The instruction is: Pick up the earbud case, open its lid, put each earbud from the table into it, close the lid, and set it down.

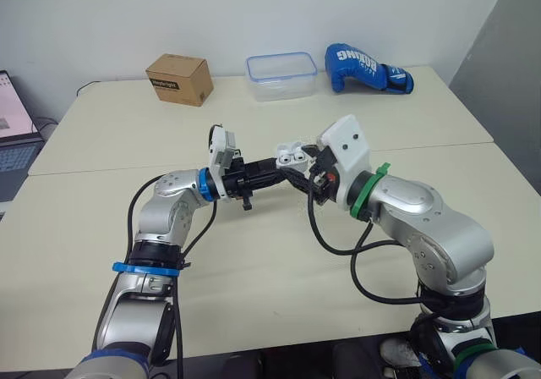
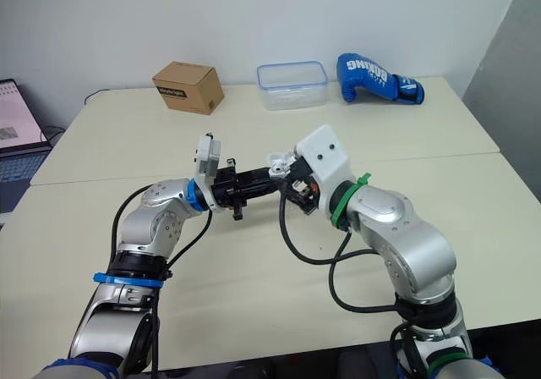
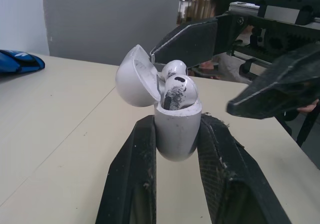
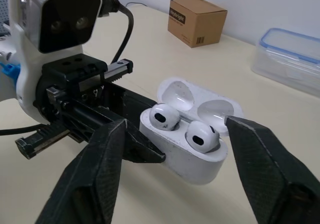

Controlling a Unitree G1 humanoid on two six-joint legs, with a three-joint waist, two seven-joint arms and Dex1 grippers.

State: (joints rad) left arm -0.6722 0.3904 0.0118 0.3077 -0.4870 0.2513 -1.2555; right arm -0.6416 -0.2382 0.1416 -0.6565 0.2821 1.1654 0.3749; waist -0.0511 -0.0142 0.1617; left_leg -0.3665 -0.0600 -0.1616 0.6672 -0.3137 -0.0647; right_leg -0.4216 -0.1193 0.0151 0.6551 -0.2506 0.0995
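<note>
My left gripper point(image 1: 281, 167) is shut on the lower body of the white earbud case point(image 1: 290, 153), holding it above the middle of the table point(image 1: 254, 260). In the left wrist view its fingers point(image 3: 136, 159) squeeze the case point(image 3: 175, 134) from both sides. The lid point(image 3: 134, 77) is swung open. Two white earbuds point(image 4: 164, 116) point(image 4: 201, 135) sit in the case's sockets. My right gripper point(image 4: 176, 124) is open, with one black finger on each side of the case and clear of it. From the head, the right gripper point(image 1: 308, 171) is just to the right of the case.
At the table's back edge stand a brown cardboard box point(image 1: 179, 79), a clear plastic container with a blue rim point(image 1: 281, 76) and a blue boxing glove point(image 1: 365, 68). A laptop point(image 1: 13, 134) sits off the left side. A seam point(image 1: 101, 169) runs across the table.
</note>
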